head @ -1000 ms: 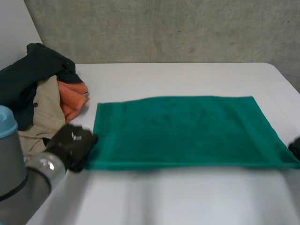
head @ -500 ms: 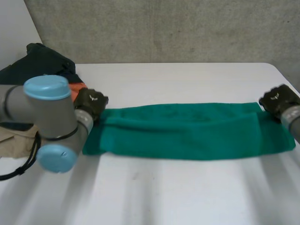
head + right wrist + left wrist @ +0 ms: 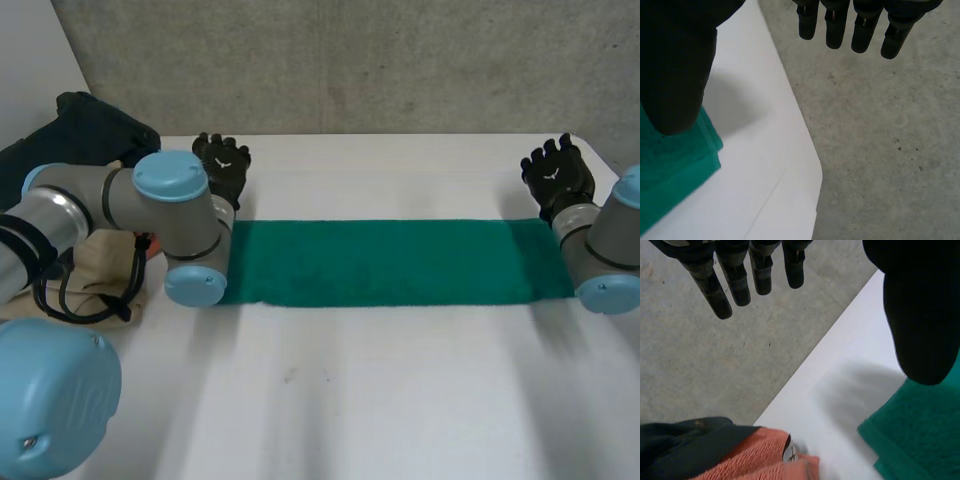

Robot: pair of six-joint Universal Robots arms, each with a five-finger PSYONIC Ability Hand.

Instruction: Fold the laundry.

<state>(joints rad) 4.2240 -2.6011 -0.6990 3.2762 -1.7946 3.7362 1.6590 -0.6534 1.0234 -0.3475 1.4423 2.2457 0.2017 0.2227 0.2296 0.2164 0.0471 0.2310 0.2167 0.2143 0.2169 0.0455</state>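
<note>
1. The white desk carries everything and runs on a little way past both sets of fingertips.
2. The green towel lies flat on the desk as a long, narrow folded strip. It stretches from the left robot hand to the right robot hand, with one short end near each.
3. A pile of clothes sits on the outer side of the left robot hand. It has a dark garment on top, a beige cloth nearer the robot, and an orange cloth closest to the towel's corner.
4. The left arm bends across the towel's left end and hides it. The right arm stands at the right end.
5. The left robot hand is open, with straight fingers spread away from the thumb and holding nothing. The towel's corner lies just below the thumb tip.
6. The right robot hand is open too, with straight fingers and an empty grasp. The towel's layered corner sits under its thumb.
</note>
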